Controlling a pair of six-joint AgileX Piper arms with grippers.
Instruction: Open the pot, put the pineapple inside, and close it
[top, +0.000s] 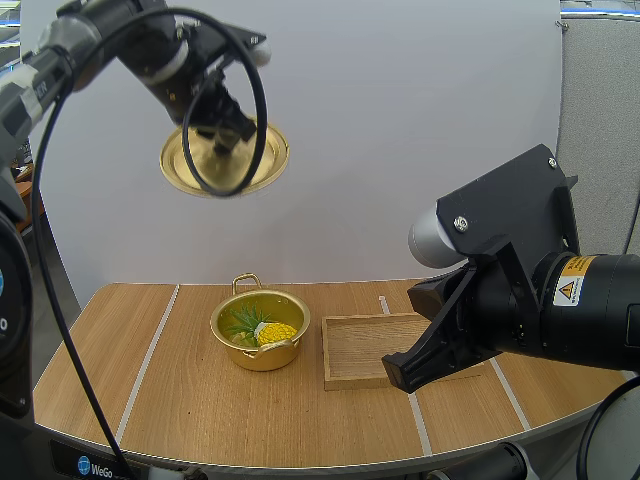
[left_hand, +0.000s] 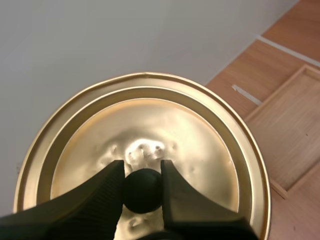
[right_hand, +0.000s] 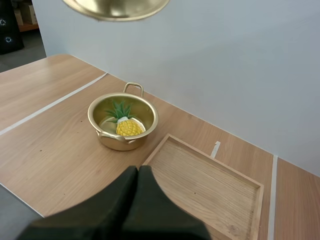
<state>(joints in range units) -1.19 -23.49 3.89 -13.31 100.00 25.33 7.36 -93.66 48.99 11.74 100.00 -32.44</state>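
While the yellow toy pineapple with green leaves (top: 268, 331) lies inside the open round gold metal pot (top: 258, 357) at lower centre of the high view, the round gold metal lid (top: 178, 162) hangs at upper left, high above the pot and a little to its left, held by my left gripper (top: 222, 147). My right gripper (top: 402, 375) hovers at lower right over the shallow wooden tray (top: 350, 338).

From the left wrist, both fingers pinch the lid's black ball knob (left_hand: 143, 191).

From the right wrist, the fingers lie together as one wedge, holding nothing, beside the tray, with the pot beyond.

Closing should need only the left arm: lid down and slightly right onto the rim.
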